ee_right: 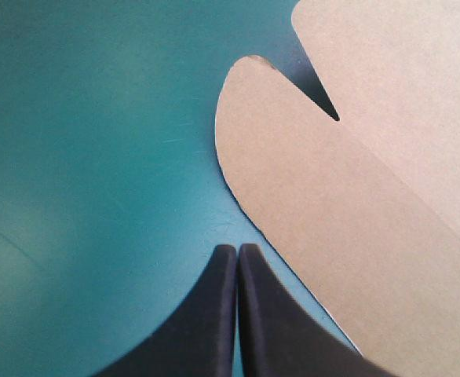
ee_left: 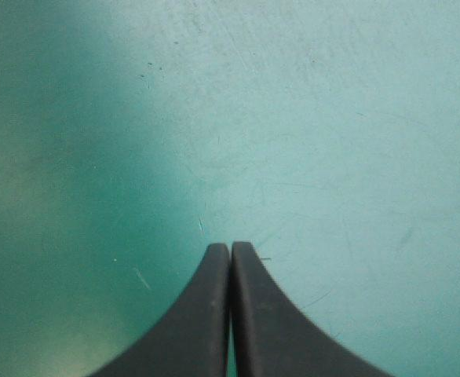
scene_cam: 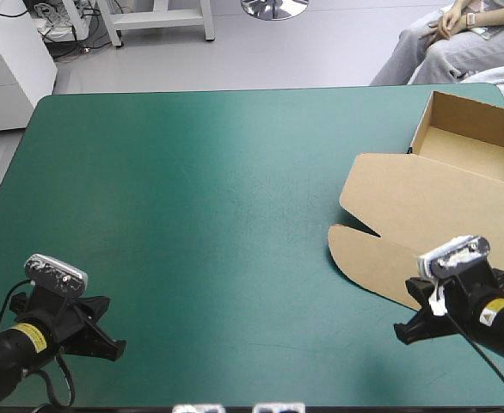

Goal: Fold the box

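Box [ee_right: 355, 228] lies beside right gripper [ee_right: 237, 248], apparently not touching.

Left pincer [ee_left: 230, 250], fingers together, over teal-green cover [ee_left: 308, 118].

Soft, even light falls from overhead. In the high view the table's teal-green cover [scene_cam: 192, 258] carries a broad pale sheen across its middle toward the far edge. It deepens toward the left edge. The brown cardboard box [scene_cam: 424, 206] is brightly lit on its flat lid, while the tray's floor sits a shade darker.

In the left wrist view the cover glares pale ahead of the left gripper [ee_left: 230, 247], whose black fin-shaped fingers are matte, and dims to one side. In the right wrist view, beside the right gripper [ee_right: 237, 250], a dark wedge of shadow fills the notch in the box's edge, and a thin shadow line rims the board.
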